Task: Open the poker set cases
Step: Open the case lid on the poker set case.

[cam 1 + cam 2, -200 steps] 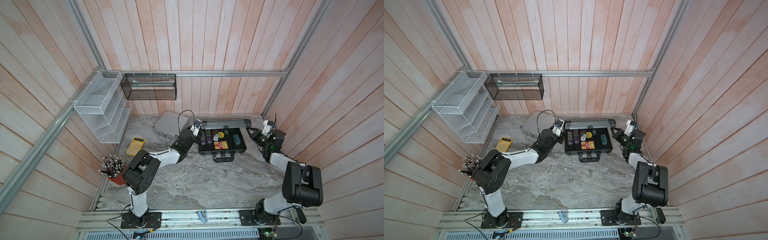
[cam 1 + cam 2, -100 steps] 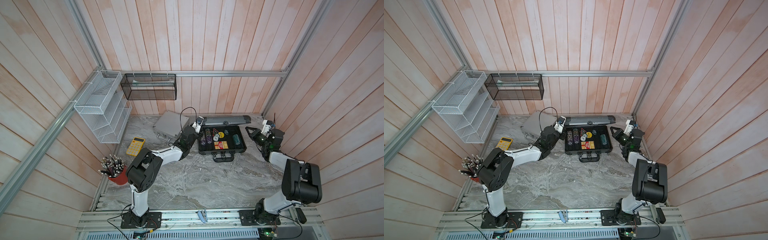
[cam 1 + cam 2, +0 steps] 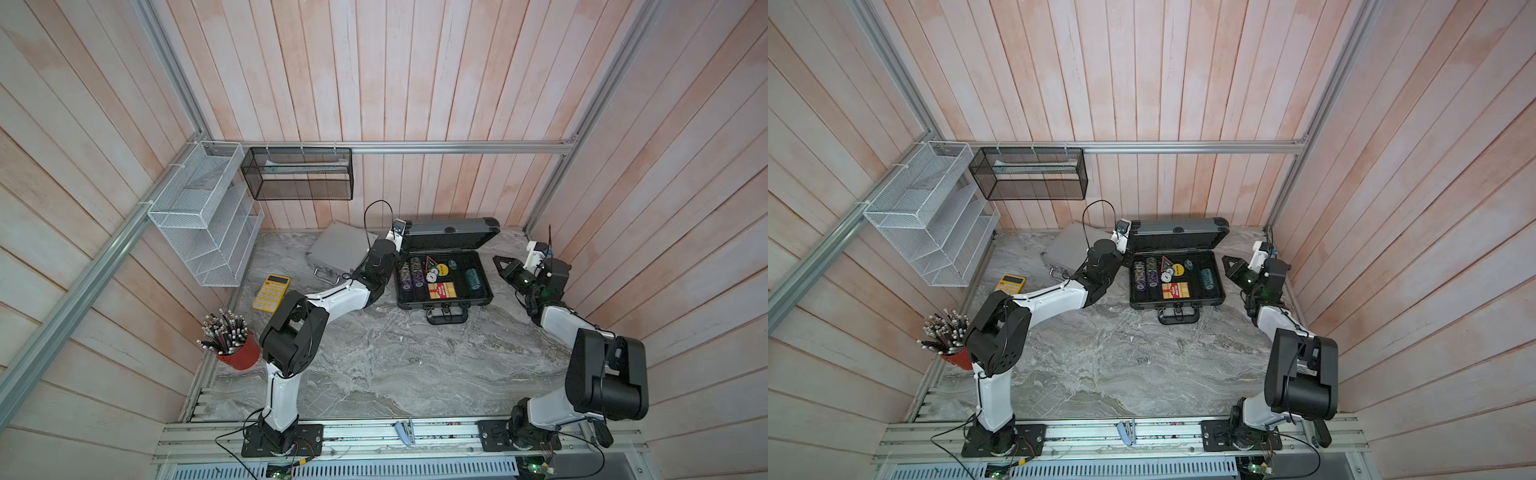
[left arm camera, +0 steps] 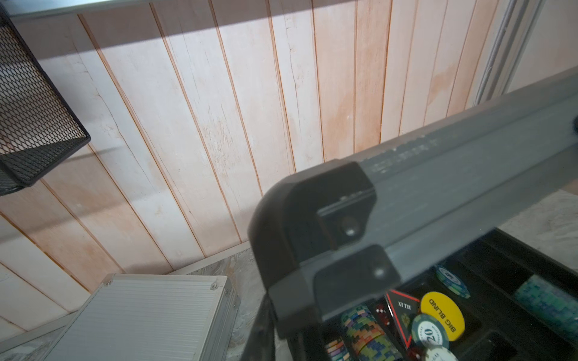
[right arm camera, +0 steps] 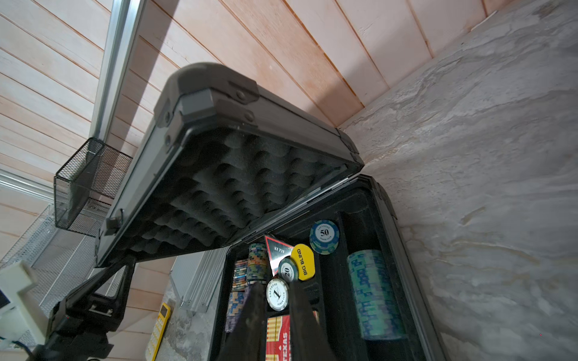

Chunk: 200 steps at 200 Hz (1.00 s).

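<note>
The larger dark-grey poker set case (image 3: 487, 286) stands open at the back. Its foam-lined lid (image 5: 234, 181) is tilted up over trays of chips (image 5: 373, 293). My left gripper (image 3: 404, 244) is at the lid's left front corner (image 4: 300, 225), with one finger (image 4: 261, 325) under it and the other hidden. Whether it pinches the rim I cannot tell. My right gripper (image 5: 275, 286) hovers off the case's right side. It points in over the chips with jaws a little apart and nothing between them. The small silver case (image 3: 338, 249) lies shut, left of the dark one.
A yellow calculator (image 3: 272, 292) lies left of my left arm, and a red cup of pencils (image 3: 235, 345) stands at the table's left edge. A white wire rack (image 3: 203, 224) and a black mesh basket (image 3: 297, 174) hang on the walls. The case's handle (image 3: 446, 316) juts toward the front.
The dark-grey case's lid has swung further up, and my left gripper has risen with it at the left corner. My right gripper has stayed almost in place.
</note>
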Each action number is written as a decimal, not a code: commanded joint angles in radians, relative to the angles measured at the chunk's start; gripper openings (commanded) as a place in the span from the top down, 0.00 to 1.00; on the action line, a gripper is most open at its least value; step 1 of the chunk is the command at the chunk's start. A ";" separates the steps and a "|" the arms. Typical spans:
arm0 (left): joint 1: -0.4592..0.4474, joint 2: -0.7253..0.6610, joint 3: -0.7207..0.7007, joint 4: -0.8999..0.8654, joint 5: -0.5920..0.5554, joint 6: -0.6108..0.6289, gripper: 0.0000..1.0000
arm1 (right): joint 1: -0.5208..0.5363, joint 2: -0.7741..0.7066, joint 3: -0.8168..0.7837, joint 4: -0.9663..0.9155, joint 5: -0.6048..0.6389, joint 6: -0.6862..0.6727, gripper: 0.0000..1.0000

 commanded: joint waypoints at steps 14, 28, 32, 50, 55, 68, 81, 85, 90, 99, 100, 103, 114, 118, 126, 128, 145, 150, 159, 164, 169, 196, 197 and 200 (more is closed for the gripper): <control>0.013 0.089 0.101 -0.118 0.058 -0.067 1.00 | 0.007 -0.048 -0.075 -0.129 0.075 -0.088 0.81; 0.022 0.125 0.154 -0.161 0.072 -0.091 1.00 | 0.006 -0.058 -0.100 -0.138 0.082 -0.097 0.81; 0.027 0.135 0.170 -0.171 0.076 -0.098 1.00 | 0.006 -0.061 -0.106 -0.138 0.083 -0.100 0.81; 0.046 0.183 0.237 -0.219 0.104 -0.135 1.00 | 0.008 -0.071 -0.132 -0.147 0.096 -0.111 0.81; 0.052 0.197 0.257 -0.233 0.113 -0.147 1.00 | 0.008 -0.072 -0.138 -0.148 0.099 -0.113 0.81; 0.068 0.226 0.303 -0.265 0.139 -0.177 1.00 | 0.008 -0.076 -0.152 -0.153 0.107 -0.120 0.81; 0.080 0.258 0.338 -0.281 0.163 -0.180 1.00 | 0.008 -0.077 -0.163 -0.155 0.116 -0.126 0.81; 0.084 0.267 0.349 -0.285 0.171 -0.195 1.00 | 0.008 -0.077 -0.167 -0.155 0.117 -0.126 0.81; 0.088 0.280 0.365 -0.293 0.177 -0.213 1.00 | 0.008 -0.078 -0.169 -0.155 0.118 -0.127 0.81; 0.090 0.305 0.395 -0.314 0.187 -0.215 1.00 | 0.008 -0.079 -0.176 -0.153 0.120 -0.127 0.81; 0.091 0.308 0.399 -0.315 0.187 -0.215 1.00 | 0.008 -0.079 -0.176 -0.153 0.121 -0.127 0.81; 0.090 0.315 0.409 -0.323 0.190 -0.216 1.00 | 0.008 -0.079 -0.178 -0.153 0.121 -0.127 0.81; 0.096 0.342 0.440 -0.338 0.207 -0.222 1.00 | 0.008 -0.078 -0.184 -0.152 0.122 -0.127 0.81; 0.098 0.353 0.452 -0.344 0.218 -0.225 1.00 | 0.009 -0.078 -0.186 -0.151 0.122 -0.125 0.81; 0.103 0.374 0.477 -0.355 0.241 -0.234 1.00 | 0.009 -0.078 -0.191 -0.149 0.122 -0.125 0.81; 0.103 0.380 0.480 -0.357 0.247 -0.237 1.00 | 0.009 -0.078 -0.192 -0.149 0.122 -0.125 0.81; 0.113 0.432 0.552 -0.397 0.291 -0.261 1.00 | 0.010 -0.077 -0.199 -0.145 0.123 -0.122 0.81; 0.115 0.446 0.569 -0.408 0.301 -0.267 1.00 | 0.011 -0.077 -0.201 -0.144 0.124 -0.120 0.82; 0.114 0.473 0.604 -0.423 0.310 -0.274 1.00 | 0.011 -0.080 -0.205 -0.143 0.125 -0.120 0.81; 0.117 0.486 0.620 -0.434 0.315 -0.277 1.00 | 0.011 -0.080 -0.208 -0.143 0.127 -0.120 0.82; 0.118 0.500 0.642 -0.445 0.323 -0.283 1.00 | 0.011 -0.082 -0.211 -0.143 0.128 -0.120 0.81; 0.121 0.569 0.747 -0.507 0.370 -0.314 1.00 | 0.011 -0.085 -0.222 -0.141 0.132 -0.121 0.82; 0.121 0.572 0.750 -0.510 0.372 -0.315 1.00 | 0.011 -0.085 -0.222 -0.141 0.132 -0.121 0.82; 0.121 0.577 0.759 -0.514 0.378 -0.320 1.00 | 0.011 -0.085 -0.224 -0.141 0.132 -0.122 0.82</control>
